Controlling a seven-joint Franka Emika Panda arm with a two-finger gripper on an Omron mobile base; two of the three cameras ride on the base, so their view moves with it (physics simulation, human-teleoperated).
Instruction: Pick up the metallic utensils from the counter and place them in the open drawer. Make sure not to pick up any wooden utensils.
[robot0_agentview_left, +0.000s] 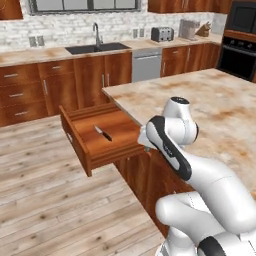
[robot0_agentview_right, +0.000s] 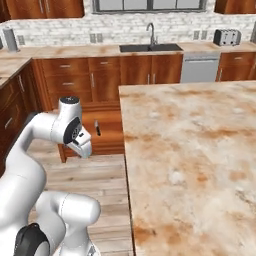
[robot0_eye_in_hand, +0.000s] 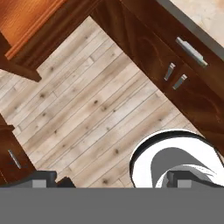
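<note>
The red-brown drawer (robot0_agentview_left: 80, 145) (robot0_agentview_right: 112, 132) stands pulled out from the side of the island counter (robot0_agentview_left: 220, 105) (robot0_agentview_right: 190, 150). Inside it lies a small knife (robot0_agentview_left: 103, 133) (robot0_agentview_right: 97, 128) with a silver blade and a black handle. My arm is folded low beside the island, with the hand (robot0_agentview_left: 145, 139) (robot0_agentview_right: 82, 146) near the drawer's near corner. In the hand view my gripper (robot0_eye_in_hand: 113, 178) points down at the wooden floor (robot0_eye_in_hand: 87, 109), its fingertips (robot0_eye_in_hand: 43, 177) wide apart and open with nothing between them. The wooden utensils are out of view.
Along the back wall runs a countertop with a sink (robot0_agentview_left: 96, 48) (robot0_agentview_right: 150, 47), a dishwasher (robot0_agentview_left: 146, 65) and a toaster (robot0_agentview_left: 162, 34). An oven (robot0_agentview_left: 239, 40) stands at the right. Cabinet fronts with silver handles (robot0_eye_in_hand: 183, 57) border the floor.
</note>
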